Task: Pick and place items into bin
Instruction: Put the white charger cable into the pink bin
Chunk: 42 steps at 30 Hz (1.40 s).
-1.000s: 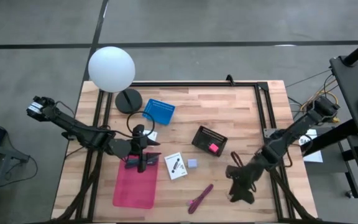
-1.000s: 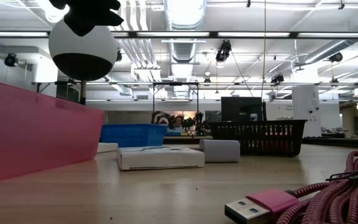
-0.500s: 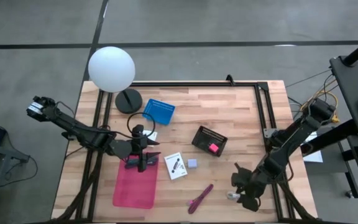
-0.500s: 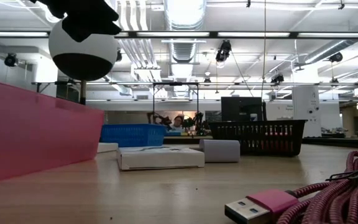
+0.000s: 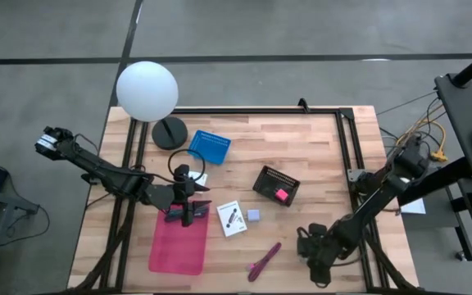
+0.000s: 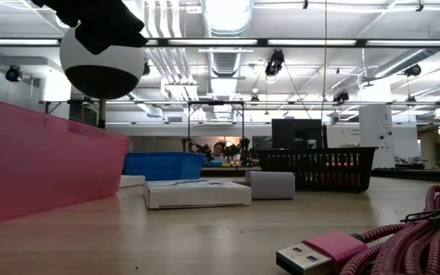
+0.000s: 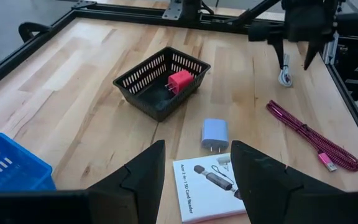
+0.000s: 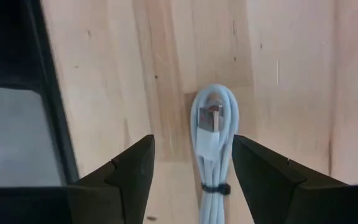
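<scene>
Fingers on the right gripper (image 8: 191, 180) are spread apart, holding nothing, hanging right over a coiled white cable (image 8: 211, 140) near the table's (image 5: 318, 147) front right corner. The left gripper (image 7: 194, 171) is spread and empty too, parked above the pink bin's (image 5: 177, 242) back end. Other stuff: magenta cable (image 7: 309, 134) lying loose, pale-blue charger (image 7: 215, 134) just beside a white booklet (image 7: 213, 186), pink cube (image 7: 180, 81) sitting inside the black basket (image 7: 160, 81), blue basket (image 5: 210, 147) further back.
</scene>
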Motion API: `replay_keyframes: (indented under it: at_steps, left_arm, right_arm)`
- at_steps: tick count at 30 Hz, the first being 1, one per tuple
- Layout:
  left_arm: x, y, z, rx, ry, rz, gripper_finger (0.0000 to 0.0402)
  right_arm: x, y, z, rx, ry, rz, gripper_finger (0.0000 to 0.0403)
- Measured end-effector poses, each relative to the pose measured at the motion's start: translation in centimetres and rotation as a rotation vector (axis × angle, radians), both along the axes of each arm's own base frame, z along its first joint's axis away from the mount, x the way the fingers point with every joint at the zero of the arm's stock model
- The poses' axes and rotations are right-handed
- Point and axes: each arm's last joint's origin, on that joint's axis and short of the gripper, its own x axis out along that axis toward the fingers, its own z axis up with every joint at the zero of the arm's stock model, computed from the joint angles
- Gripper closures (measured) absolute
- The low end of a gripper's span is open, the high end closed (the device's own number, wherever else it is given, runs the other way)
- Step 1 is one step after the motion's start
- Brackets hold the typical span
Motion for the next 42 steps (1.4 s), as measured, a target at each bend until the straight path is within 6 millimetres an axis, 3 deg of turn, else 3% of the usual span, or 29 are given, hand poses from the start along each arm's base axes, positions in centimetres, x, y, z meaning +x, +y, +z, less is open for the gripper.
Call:
replay_keyframes:
  at_steps: [9, 19, 24, 34, 42]
  left_arm:
    - [0.0, 0.0, 0.0, 0.000, 0.001, 0.000, 0.0234]
    - [0.0, 0.0, 0.0, 0.001, 0.001, -0.001, 0.0234]
    - [0.0, 0.0, 0.0, 0.002, 0.002, -0.001, 0.0234]
    - [0.0, 0.0, 0.0, 0.002, 0.002, -0.001, 0.0234]
    - [0.0, 0.0, 0.0, 0.002, 0.003, -0.001, 0.0234]
  right_arm:
    - [0.8, 0.9, -2.2, -0.065, 0.062, -0.006, 0.0202]
    - [0.8, 0.9, -2.5, -0.077, 0.077, -0.018, 0.0205]
    - [0.8, 0.8, -2.6, -0.086, 0.080, -0.008, 0.0243]
    - [0.8, 0.9, -2.6, -0.075, 0.077, -0.009, 0.0370]
    - [0.7, 0.7, -2.2, -0.067, 0.070, -0.011, 0.0374]
